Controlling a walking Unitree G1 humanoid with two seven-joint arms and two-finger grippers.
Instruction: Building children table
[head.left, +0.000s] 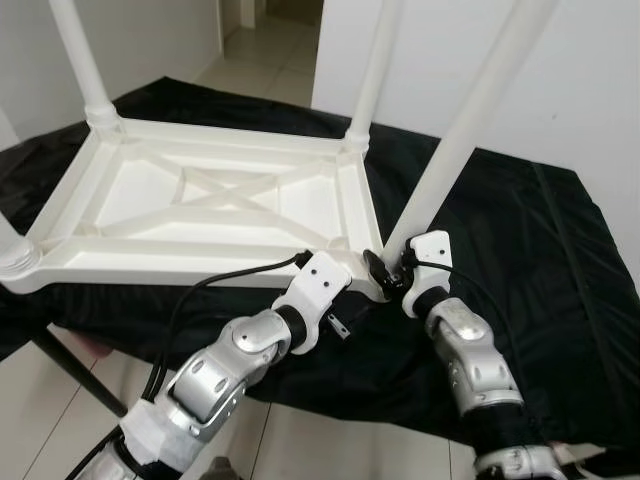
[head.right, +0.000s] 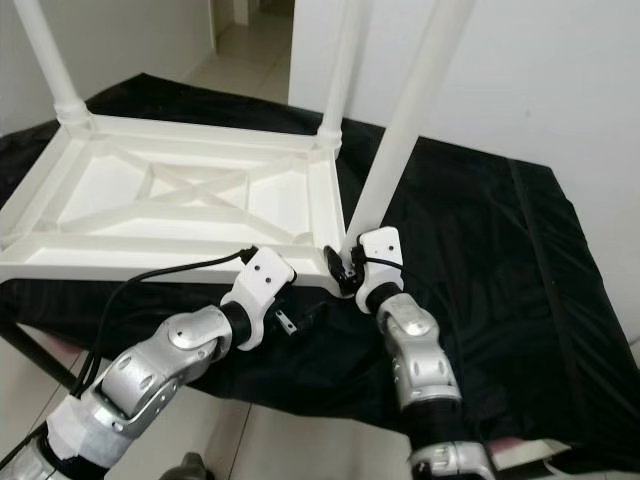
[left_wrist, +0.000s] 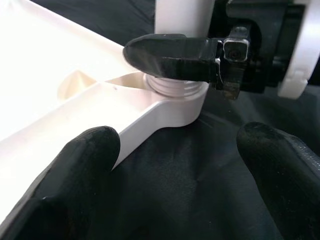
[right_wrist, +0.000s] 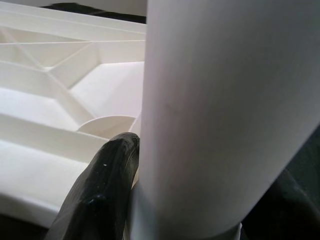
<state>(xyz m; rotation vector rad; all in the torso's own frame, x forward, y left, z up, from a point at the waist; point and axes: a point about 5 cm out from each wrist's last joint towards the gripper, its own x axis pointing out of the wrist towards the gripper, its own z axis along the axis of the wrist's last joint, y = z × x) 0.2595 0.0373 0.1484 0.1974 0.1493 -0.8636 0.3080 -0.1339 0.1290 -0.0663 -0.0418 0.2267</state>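
On glossy black cloth (head.left: 520, 260), the ribbed white plastic tabletop (head.left: 200, 215) lies inverted; right gripper (head.left: 392, 272) pinches a smooth round leg (head.left: 470, 125), left gripper (left_wrist: 175, 185) spread beside the corner.

I am looking into a home interior, with white walls (head.left: 590, 90), pale floor tiles (head.left: 260, 60) and a hallway opening beyond.

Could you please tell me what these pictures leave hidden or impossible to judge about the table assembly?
- Tops of the table legs: cut off by the upper edge in both eye views.
- Thread depth of the leg in the corner socket: hidden inside the socket.
- Right gripper's far finger: hidden behind the leg in the right wrist view.
- Floor beneath the black cloth: covered.
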